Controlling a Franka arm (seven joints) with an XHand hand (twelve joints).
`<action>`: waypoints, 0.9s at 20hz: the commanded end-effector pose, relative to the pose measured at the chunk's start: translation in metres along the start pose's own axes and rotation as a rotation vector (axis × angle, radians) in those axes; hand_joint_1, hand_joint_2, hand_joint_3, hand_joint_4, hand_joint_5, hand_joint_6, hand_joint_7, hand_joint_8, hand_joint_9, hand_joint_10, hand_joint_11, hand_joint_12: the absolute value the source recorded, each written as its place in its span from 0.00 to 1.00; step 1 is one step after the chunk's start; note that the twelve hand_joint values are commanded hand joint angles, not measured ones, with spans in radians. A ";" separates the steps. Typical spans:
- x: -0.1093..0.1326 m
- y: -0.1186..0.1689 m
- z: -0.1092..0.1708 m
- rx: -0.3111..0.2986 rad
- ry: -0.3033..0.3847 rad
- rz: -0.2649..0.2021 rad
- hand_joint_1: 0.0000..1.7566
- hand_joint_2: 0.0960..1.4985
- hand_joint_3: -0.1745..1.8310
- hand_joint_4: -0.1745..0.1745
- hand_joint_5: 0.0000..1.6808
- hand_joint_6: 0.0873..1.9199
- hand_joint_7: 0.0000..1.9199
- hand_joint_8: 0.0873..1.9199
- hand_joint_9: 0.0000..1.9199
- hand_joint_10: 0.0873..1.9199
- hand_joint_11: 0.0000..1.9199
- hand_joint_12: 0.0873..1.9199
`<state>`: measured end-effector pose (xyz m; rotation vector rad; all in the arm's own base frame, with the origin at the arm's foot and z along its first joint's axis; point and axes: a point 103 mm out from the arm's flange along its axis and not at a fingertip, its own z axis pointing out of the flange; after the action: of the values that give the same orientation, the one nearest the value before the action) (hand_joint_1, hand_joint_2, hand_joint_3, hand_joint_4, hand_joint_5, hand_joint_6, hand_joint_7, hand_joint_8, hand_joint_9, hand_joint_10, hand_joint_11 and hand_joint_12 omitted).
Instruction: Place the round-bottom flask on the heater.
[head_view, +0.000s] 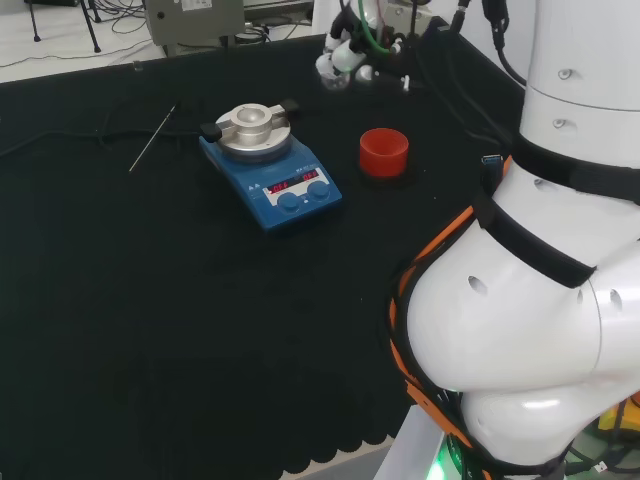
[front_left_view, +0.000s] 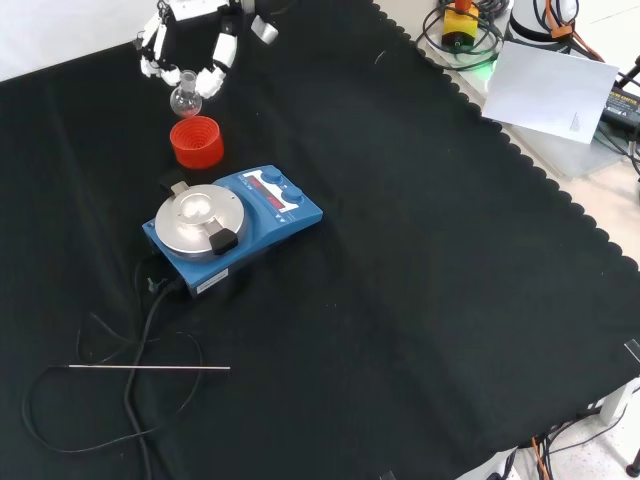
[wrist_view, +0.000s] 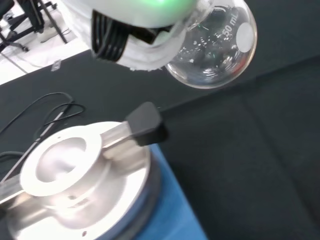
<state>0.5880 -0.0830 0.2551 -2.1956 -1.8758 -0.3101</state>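
A small clear round-bottom flask (front_left_view: 185, 97) hangs in the air with the hand (front_left_view: 190, 50) curled around its neck. In the front view it sits just above and behind the red ribbed ring stand (front_left_view: 196, 141). The wrist view shows the flask's bulb (wrist_view: 215, 50) close under the hand (wrist_view: 140, 30), with the heater's metal block (wrist_view: 75, 170) and a black knob (wrist_view: 145, 122) beyond it. The blue heater (head_view: 270, 172) stands mid-bench in the head view, left of the red stand (head_view: 384, 150). The hand (head_view: 350, 55) is at the back, to the right of the heater.
A thin metal rod (front_left_view: 150, 368) lies on the black cloth with a black cable (front_left_view: 140, 330) looping from the heater. In the head view the rod (head_view: 152, 138) is left of the heater. The arm's white links (head_view: 540, 300) stand at the right.
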 end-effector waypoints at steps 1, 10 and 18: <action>0.046 0.006 0.015 0.062 -0.007 -0.057 0.64 0.41 0.41 1.00 0.74 0.35 0.34 0.30 0.44 0.22 0.29 0.59; 0.076 0.016 0.032 0.117 0.029 -0.099 0.64 0.41 0.41 1.00 0.74 0.35 0.34 0.30 0.44 0.22 0.29 0.59; 0.092 0.024 0.048 0.151 0.036 -0.126 0.64 0.41 0.41 1.00 0.74 0.34 0.34 0.30 0.44 0.22 0.29 0.59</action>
<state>0.6234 0.0019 0.2418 -1.9993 -1.9488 -0.2341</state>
